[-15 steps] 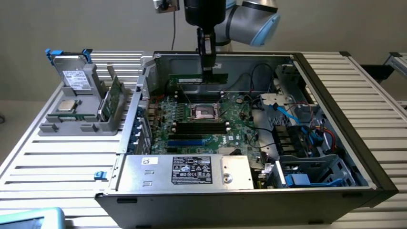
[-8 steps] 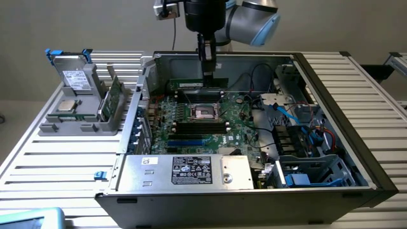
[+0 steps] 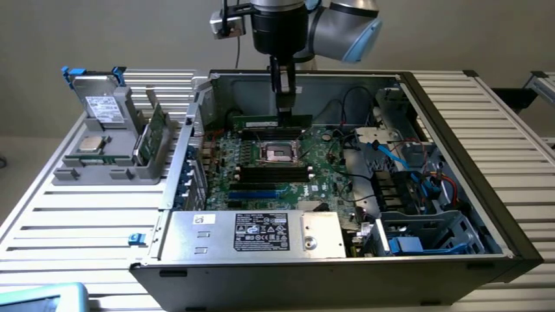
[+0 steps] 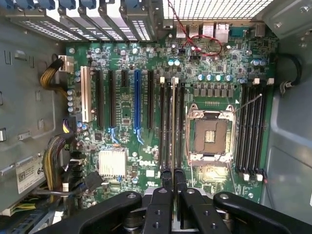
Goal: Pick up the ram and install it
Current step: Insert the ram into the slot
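My gripper hangs inside the open computer case, shut on the ram. The ram is a thin green stick held level above the motherboard, just behind the empty processor socket. In the wrist view the ram shows edge-on as a thin pale strip running out from between the two black fingertips. It lies over the row of black memory slots beside the socket. A second bank of memory slots sits on the socket's other side.
A grey holder tray at the exterior view's left carries a grey drive, a silver processor chip and another green stick standing on edge. The power supply box fills the case front; cables and a drive cage crowd its right side.
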Robot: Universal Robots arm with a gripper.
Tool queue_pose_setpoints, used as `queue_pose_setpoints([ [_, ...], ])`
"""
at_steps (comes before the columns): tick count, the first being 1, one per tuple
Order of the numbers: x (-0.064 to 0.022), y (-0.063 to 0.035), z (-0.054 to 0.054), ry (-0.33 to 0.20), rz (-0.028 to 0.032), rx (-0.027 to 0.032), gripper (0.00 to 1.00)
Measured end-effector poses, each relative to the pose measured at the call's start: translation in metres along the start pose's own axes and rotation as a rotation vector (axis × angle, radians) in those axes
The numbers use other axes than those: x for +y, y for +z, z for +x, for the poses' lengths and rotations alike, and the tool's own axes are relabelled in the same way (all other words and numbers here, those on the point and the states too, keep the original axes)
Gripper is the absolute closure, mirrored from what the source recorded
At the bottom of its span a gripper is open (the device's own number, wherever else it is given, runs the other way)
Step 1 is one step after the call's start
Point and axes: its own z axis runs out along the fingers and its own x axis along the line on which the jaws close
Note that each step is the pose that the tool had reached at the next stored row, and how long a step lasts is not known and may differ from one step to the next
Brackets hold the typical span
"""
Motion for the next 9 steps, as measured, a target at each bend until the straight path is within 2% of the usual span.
queue_pose_setpoints([
  [4,0.0004,0.0044,0.003,0.002,0.0042,0.0018,0.87],
  [9,0.0007,0.0077,0.005,0.005,0.0068,0.0109,0.87],
])
